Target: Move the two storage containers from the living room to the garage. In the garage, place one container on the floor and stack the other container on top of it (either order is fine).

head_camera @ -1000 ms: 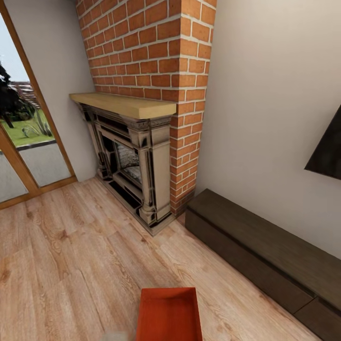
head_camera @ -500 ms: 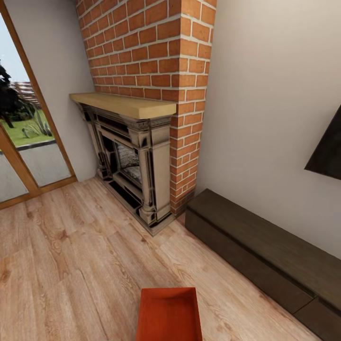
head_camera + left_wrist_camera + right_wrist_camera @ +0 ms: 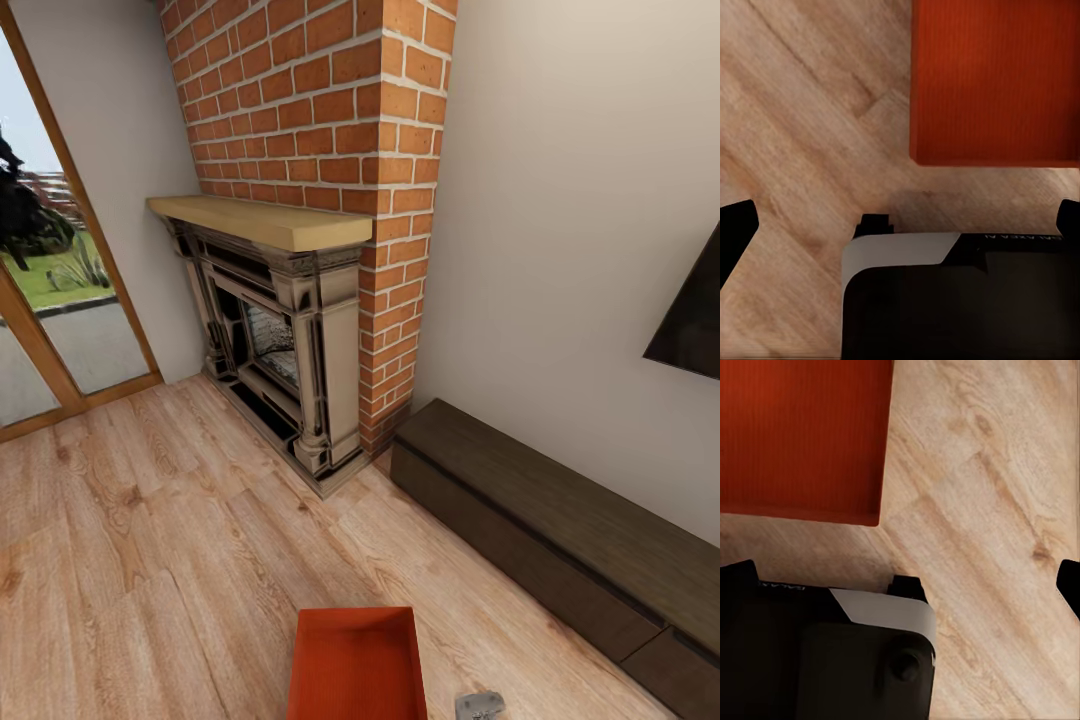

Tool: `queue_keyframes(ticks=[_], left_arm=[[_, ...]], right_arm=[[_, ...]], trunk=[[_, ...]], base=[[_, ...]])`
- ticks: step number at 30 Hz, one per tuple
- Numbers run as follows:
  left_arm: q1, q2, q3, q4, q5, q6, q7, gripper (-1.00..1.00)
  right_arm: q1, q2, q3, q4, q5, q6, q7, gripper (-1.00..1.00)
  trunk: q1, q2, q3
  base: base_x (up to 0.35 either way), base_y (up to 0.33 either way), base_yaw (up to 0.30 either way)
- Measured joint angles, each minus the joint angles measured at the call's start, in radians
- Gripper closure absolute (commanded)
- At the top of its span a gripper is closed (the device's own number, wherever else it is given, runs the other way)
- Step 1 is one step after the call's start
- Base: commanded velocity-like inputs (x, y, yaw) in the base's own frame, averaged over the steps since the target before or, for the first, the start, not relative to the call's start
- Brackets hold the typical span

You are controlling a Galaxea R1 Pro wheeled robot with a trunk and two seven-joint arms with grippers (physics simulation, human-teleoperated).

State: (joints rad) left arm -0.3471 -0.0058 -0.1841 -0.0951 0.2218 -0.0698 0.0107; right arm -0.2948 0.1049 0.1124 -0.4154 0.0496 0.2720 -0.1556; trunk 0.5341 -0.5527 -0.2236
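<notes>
I see 1 orange-red storage container (image 3: 357, 665) on the wood plank floor (image 3: 150, 560) before the brick fireplace (image 3: 290, 330); both grippers are open wide.

A grey bit of the right arm (image 3: 480, 705) pokes in at the head view's bottom edge. In the left wrist view, two black fingertips (image 3: 736, 229) sit far apart at opposite edges, jaws wide. The right wrist view shows the same spread, with a fingertip (image 3: 1069, 585) at each edge.
</notes>
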Motion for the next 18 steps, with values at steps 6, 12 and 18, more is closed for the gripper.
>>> queue_keyframes(ticks=[6, 12, 18], left_arm=[[-0.001, 0.001, 0.001, -0.001, 0.001, 0.014, 0.002, -1.00], [-0.002, 0.001, 0.001, 0.000, 0.002, 0.060, 0.000, -1.00], [-0.002, 0.001, 0.001, -0.001, 0.002, 0.072, -0.005, -1.00]], right_arm=[[-0.012, 0.002, 0.001, -0.007, 0.000, 0.003, 0.004, -1.00], [-0.035, 0.012, 0.006, -0.011, 0.000, 0.006, 0.008, -1.00], [-0.049, 0.015, 0.008, -0.009, -0.002, 0.003, 0.014, -1.00]], trunk=[[0.000, 0.000, 0.000], [0.000, 0.000, 0.000], [0.000, 0.000, 0.000]], base=[[0.000, 0.000, 0.000], [0.000, 0.000, 0.000], [0.000, 0.000, 0.000]])
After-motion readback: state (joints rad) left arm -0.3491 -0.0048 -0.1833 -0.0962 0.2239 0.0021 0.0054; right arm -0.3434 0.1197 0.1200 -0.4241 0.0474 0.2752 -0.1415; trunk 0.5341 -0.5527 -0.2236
